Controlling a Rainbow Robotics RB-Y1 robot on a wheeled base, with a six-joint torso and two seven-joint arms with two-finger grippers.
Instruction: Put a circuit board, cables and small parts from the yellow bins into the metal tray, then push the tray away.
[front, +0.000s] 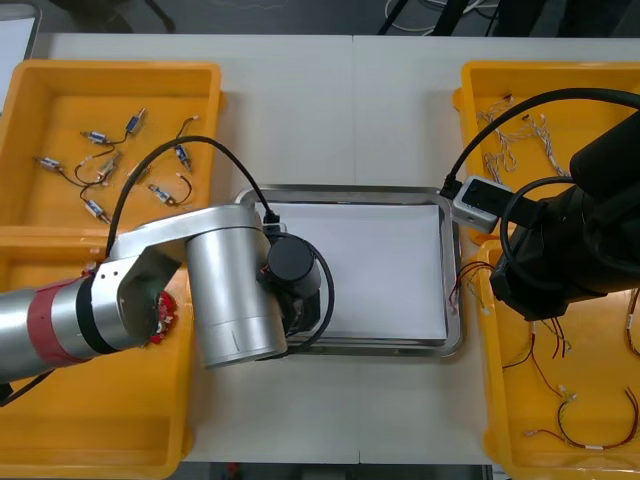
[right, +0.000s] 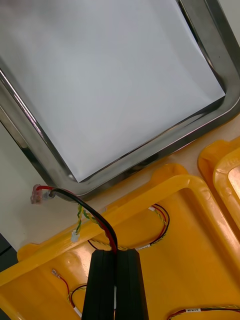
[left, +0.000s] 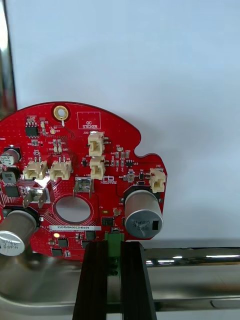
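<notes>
**Containers, near to far**
- Near left bin (front: 60, 400): a second circuit board (front: 166, 316), red, largely covered by the left arm.
- Near right bin (front: 492, 400): loose cables (right: 145, 246), red and yellow, several.
- Metal tray (front: 350, 189): mid-tabletop (front: 300, 100), between the bins, white inside.
- Far left bin (front: 30, 100): small metal parts (front: 95, 137), scattered.
- Far right bin (front: 470, 80): thin cables (front: 520, 130), tangled.

**Hidden or unclear**
- The black right arm overhangs the meeting of the two right bins.
- The silver left arm covers the tray's near left corner.
- Whether the held circuit board touches the tray cannot be told.

**Hands and their things**
- Left hand (left: 114, 246): its fingers (left: 95, 280) are clamped on a green connector (left: 114, 239) at the edge of the held circuit board (left: 75, 175). The board stands out beyond the fingertips, over the tray's rim and white floor.
- Right hand (right: 116, 252): its fingers (right: 131, 285) are almost together, pinched on the held cable (right: 100, 221). The cable runs from the fingertips across the near right bin's rim. Its red plug (right: 37, 192) is over the tabletop, just beside the tray's rim.
</notes>
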